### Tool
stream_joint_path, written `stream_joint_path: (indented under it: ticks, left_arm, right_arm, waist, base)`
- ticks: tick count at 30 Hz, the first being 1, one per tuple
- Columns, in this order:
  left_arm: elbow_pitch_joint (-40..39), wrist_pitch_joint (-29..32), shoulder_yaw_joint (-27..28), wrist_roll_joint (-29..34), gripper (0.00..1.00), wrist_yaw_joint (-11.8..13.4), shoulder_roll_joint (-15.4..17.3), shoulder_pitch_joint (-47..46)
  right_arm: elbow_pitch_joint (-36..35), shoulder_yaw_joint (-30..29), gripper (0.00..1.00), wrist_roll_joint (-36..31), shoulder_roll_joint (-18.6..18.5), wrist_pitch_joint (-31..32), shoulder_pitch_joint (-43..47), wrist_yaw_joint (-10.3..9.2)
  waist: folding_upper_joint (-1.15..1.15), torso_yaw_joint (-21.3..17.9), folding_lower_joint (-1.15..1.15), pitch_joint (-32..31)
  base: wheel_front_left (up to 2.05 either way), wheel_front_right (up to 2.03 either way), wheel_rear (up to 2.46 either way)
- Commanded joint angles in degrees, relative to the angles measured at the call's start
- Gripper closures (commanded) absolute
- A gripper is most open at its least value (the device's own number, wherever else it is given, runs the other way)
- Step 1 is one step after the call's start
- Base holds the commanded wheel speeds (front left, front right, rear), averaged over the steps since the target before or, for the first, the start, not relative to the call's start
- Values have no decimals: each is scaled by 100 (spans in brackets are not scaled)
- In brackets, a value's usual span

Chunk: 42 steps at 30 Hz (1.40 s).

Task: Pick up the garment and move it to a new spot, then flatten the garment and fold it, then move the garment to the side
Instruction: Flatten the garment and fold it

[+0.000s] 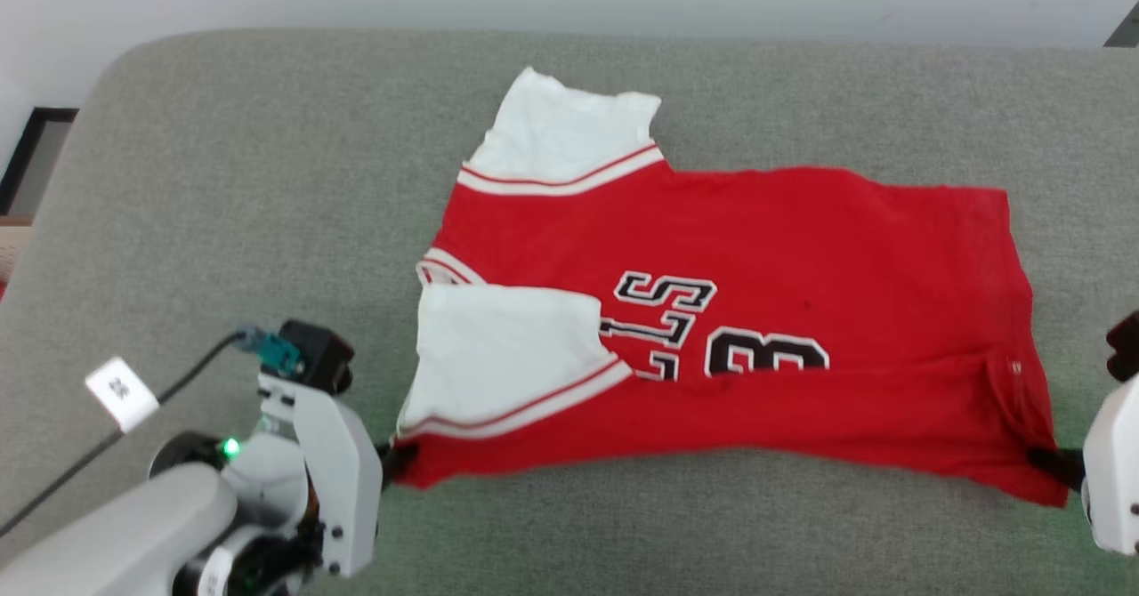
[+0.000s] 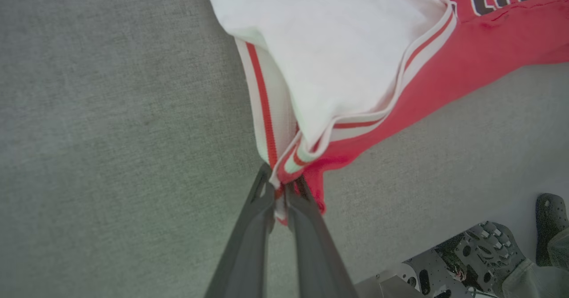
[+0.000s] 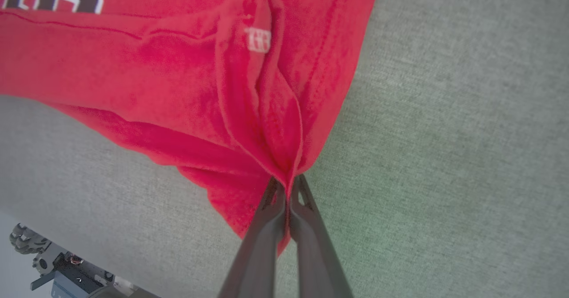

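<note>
Red white-sleeved jersey shirt (image 1: pixel 801 249), mid-frame on grey cushion (image 1: pixel 222 178), reads "S", "3". Left gripper (image 2: pixel 282 181) pinches its striped sleeve, right gripper (image 3: pixel 288 181) its hem; right wrist view shows a white tag (image 3: pixel 258 39), unreadable.

Left end effector (image 2: pixel 282 187) pinched shut on the garment (image 1: pixel 801 249) corner, right end effector (image 3: pixel 286 184) likewise, arms apparently spread wide.

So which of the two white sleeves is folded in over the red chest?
The near sleeve, beside the left claw; the far sleeve sticks out flat instead.
</note>
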Motion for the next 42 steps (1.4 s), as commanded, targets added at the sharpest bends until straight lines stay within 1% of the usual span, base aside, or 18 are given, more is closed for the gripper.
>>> stream_joint_path:
  ticks: [1, 4, 9, 14, 22, 23, 24, 25, 26, 27, 28, 29, 30, 31, 37, 40, 42]
  left_arm:
    - [-139, 56, -33, -54, 100, 120, 94, 146]
    - [-405, 76, -64, -80, 100, 278, 188, 266]
    - [-602, 112, -113, -182, 100, 429, 253, 474]
    - [-642, 130, -156, -208, 100, 474, 247, 555]
    - [-404, 79, -170, -224, 100, 381, 104, 588]
    - [-376, 59, -160, -227, 89, 369, 91, 582]
    - [-348, 44, -155, -211, 61, 357, 86, 569]
    - [-328, 29, -151, -200, 53, 352, 79, 554]
    - [-319, 28, -142, -202, 47, 340, 73, 535]
    - [-321, 32, -131, -200, 25, 337, 71, 505]
    - [-327, 29, -119, -170, 0, 345, 87, 467]
    - [-340, 39, -105, -168, 0, 365, 104, 438]
    - [-369, 50, -91, -148, 0, 376, 127, 398]
    - [-398, 60, -73, -118, 0, 393, 156, 354]
    - [-682, 224, 95, -43, 0, 459, 343, -13]
    - [-723, 285, 250, 3, 0, 416, 409, -316]
    - [-673, 311, 338, 53, 0, 329, 416, -525]
  right_arm:
    - [-48, -55, 100, 29, -52, 19, 132, -7]
    - [-90, -98, 100, 75, -65, 73, 320, -7]
    - [-185, -191, 100, 97, -30, 167, 590, -7]
    - [-252, -252, 100, 74, 19, 216, 718, -7]
    - [-229, -227, 100, -40, 128, 137, 730, -7]
    - [-220, -209, 100, -43, 135, 127, 716, -7]
    - [-209, -196, 100, -54, 148, 110, 698, -7]
    - [-197, -187, 100, -65, 159, 86, 683, -7]
    - [-191, -180, 97, -80, 164, 64, 667, -7]
    - [-189, -181, 75, -94, 163, 26, 638, -7]
    - [-192, -177, 66, -82, 165, -3, 611, -7]
    - [-198, -182, 51, -91, 173, -51, 587, -7]
    - [-200, -192, 14, -121, 177, -80, 563, -7]
    - [-196, -195, 0, -132, 180, -92, 549, -7]
    - [-344, -273, 0, -204, 264, -291, 403, -7]
    - [-484, -310, 0, -272, 313, -511, 284, -7]
    - [-581, -285, 0, -324, 359, -705, 212, -7]
  waist:
    - [0, 13, 0, -30]
    - [0, 24, 0, -49]
    - [0, 25, 0, -41]
    - [0, 4, 0, -8]
    - [0, -51, 0, 79]
    - [0, -56, 0, 87]
    - [0, -62, 0, 95]
    - [0, -68, 0, 101]
    - [0, -72, 0, 105]
    - [0, -75, 0, 108]
    - [0, -78, 0, 112]
    - [0, -83, 0, 113]
    - [0, -88, 0, 114]
    - [0, -95, 0, 116]
    - [0, -184, 0, 143]
    - [0, -279, 0, 201]
    - [0, -367, 0, 254]
  base:
    - [0, 0, 0]
    - [0, 0, 0]
    - [0, 0, 0]
    - [0, 0, 0]
    - [0, 0, 0]
    - [0, 0, 0]
    - [0, 0, 0]
    - [0, 0, 0]
    - [0, 0, 0]
    - [0, 0, 0]
    - [0, 0, 0]
    - [0, 0, 0]
    - [0, 0, 0]
    - [0, 0, 0]
    - [0, 0, 0]
    - [0, 0, 0]
    - [0, 0, 0]
